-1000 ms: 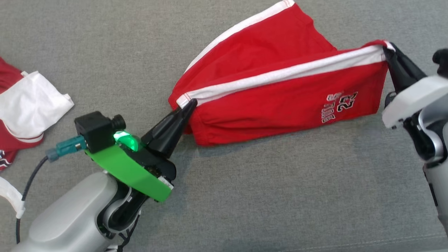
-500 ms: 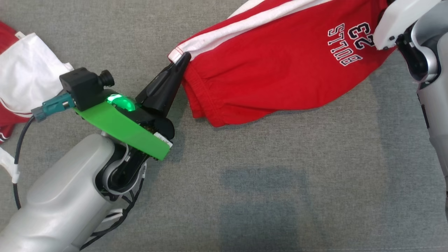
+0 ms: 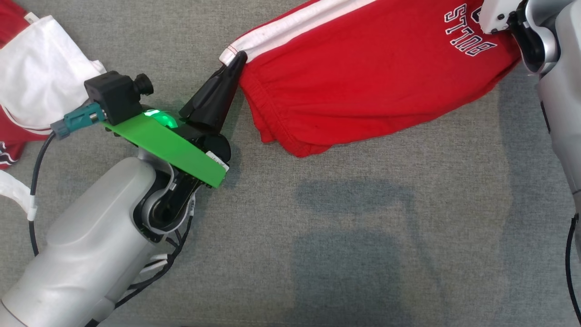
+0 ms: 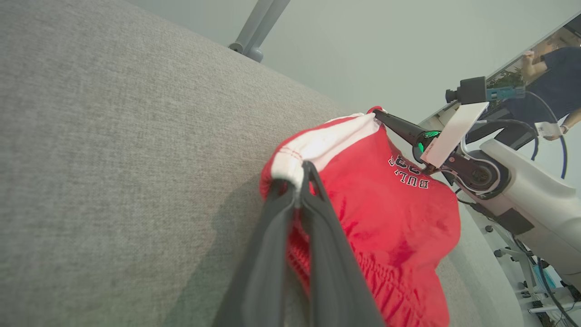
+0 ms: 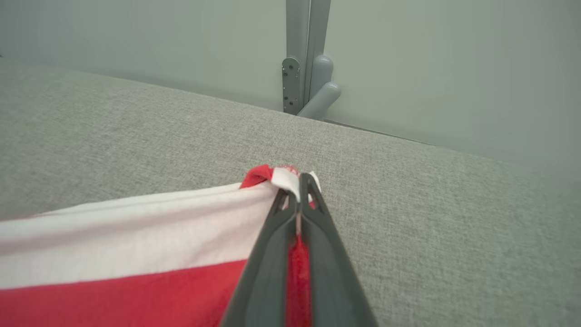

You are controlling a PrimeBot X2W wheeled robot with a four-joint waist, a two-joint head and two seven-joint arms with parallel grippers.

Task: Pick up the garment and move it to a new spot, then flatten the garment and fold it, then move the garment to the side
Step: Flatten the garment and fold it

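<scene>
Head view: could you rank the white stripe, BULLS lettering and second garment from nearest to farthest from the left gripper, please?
1. white stripe, pinched in the left gripper.
2. second garment, far left.
3. BULLS lettering, upper right.

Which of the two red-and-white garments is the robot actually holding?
The red shorts lettered BULLS, stretched between the left gripper and right gripper. The other garment lies crumpled at the head view's left edge, untouched.
</scene>
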